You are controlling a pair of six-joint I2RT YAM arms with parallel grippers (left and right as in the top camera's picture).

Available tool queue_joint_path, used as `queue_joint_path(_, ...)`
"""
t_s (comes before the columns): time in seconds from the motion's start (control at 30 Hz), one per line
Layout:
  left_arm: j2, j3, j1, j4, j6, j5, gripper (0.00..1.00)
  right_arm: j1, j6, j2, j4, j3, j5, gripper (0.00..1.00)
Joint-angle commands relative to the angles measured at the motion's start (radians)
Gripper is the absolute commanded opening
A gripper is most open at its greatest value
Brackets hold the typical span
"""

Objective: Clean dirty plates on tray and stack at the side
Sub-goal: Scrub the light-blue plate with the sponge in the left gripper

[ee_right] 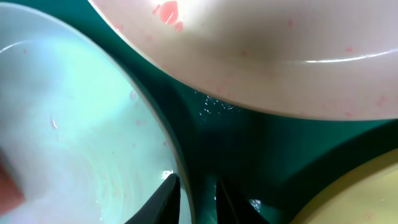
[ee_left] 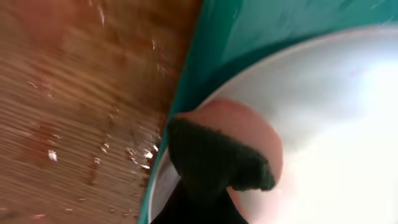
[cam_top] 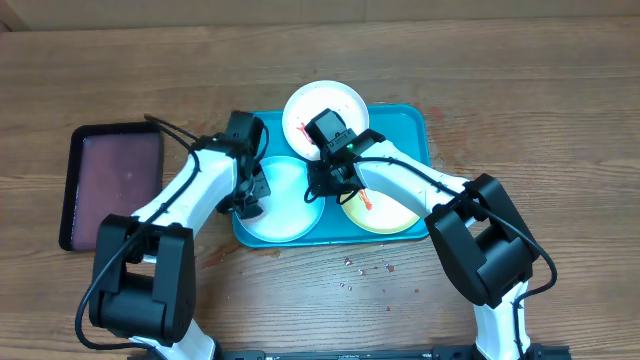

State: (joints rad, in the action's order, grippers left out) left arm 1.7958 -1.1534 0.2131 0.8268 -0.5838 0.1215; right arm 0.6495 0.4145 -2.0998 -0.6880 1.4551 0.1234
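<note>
The turquoise tray (cam_top: 408,125) holds three plates. The white plate (cam_top: 305,105) with red smears lies at the back, over the tray's rim. The pale blue plate (cam_top: 285,210) lies front left, the yellow-green plate (cam_top: 390,218) with a red smear front right. My left gripper (cam_top: 250,200) is shut on a sponge (ee_left: 217,155) with a dark green pad, pressed on the blue plate's left edge (ee_left: 329,112). My right gripper (ee_right: 196,193) straddles the blue plate's right rim (ee_right: 74,112), one finger inside and one outside. The white plate (ee_right: 261,50) lies just behind.
A smaller black tray with a maroon inside (cam_top: 112,185) lies left of the turquoise tray. Small crumbs and red specks (cam_top: 365,268) are scattered on the wooden table in front of the tray. The left wrist view shows wet spots on the wood (ee_left: 81,124) beside the tray.
</note>
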Motion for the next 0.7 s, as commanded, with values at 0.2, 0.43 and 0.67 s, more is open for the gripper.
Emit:
queue_joint_path(0.2,0.024,-0.122,-0.003,-0.078,0.018,-0.272,0.04,-0.002,0.002,-0.004,0.005,0.01,-0.018,0.22)
queue_joint_path(0.43,0.151,-0.118,0.002,-0.063,0.049,-0.257,0.04,-0.002,0.002,-0.004,0.002,0.01,-0.018,0.22)
queue_joint_path(0.67,0.186,-0.119,-0.017,0.058,0.051,0.052,0.04,-0.002,0.002,-0.004,0.001,0.01,-0.018,0.22)
